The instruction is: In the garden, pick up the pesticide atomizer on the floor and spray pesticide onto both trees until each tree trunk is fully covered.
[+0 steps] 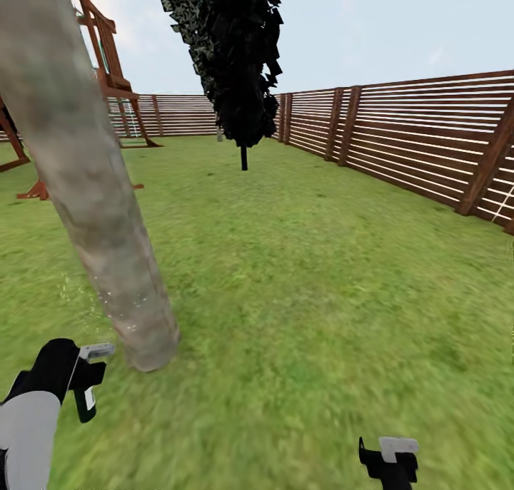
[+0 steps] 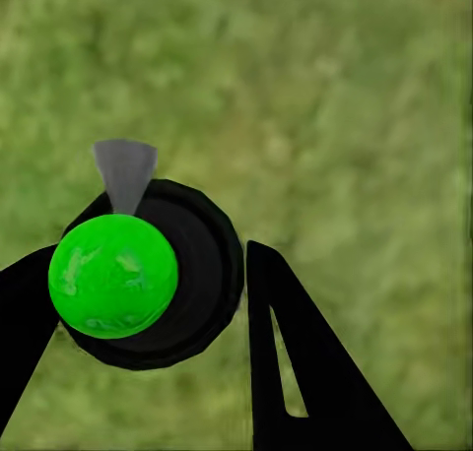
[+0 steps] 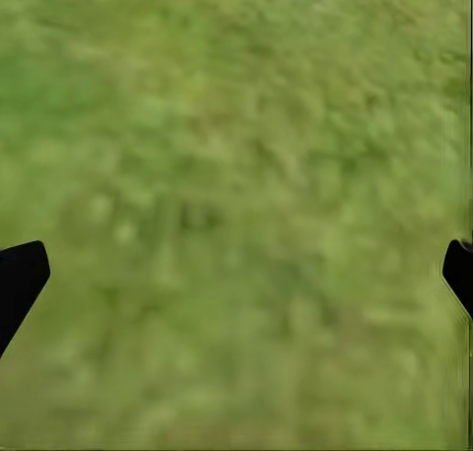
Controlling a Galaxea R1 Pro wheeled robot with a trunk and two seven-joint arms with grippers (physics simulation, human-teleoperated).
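The near tree trunk (image 1: 93,190), mottled grey-beige, leans across the left of the head view and meets the lawn (image 1: 307,297) just ahead of my left arm. Fine pale specks show on the trunk low down. My left gripper (image 1: 86,383) (image 2: 150,249) is shut on the pesticide atomizer (image 2: 113,274), a black round body with a bright green ball top. Its grey nozzle (image 1: 96,350) points toward the trunk's base. The second tree (image 1: 239,62), with dark jagged foliage and a thin trunk (image 1: 244,158), stands far back. My right gripper (image 1: 389,458) (image 3: 241,266) hangs open over grass.
A reddish-brown slat fence (image 1: 428,140) runs along the right and the back of the lawn. A wooden play structure (image 1: 107,62) stands at the far left behind the near trunk. Open grass stretches between the two trees.
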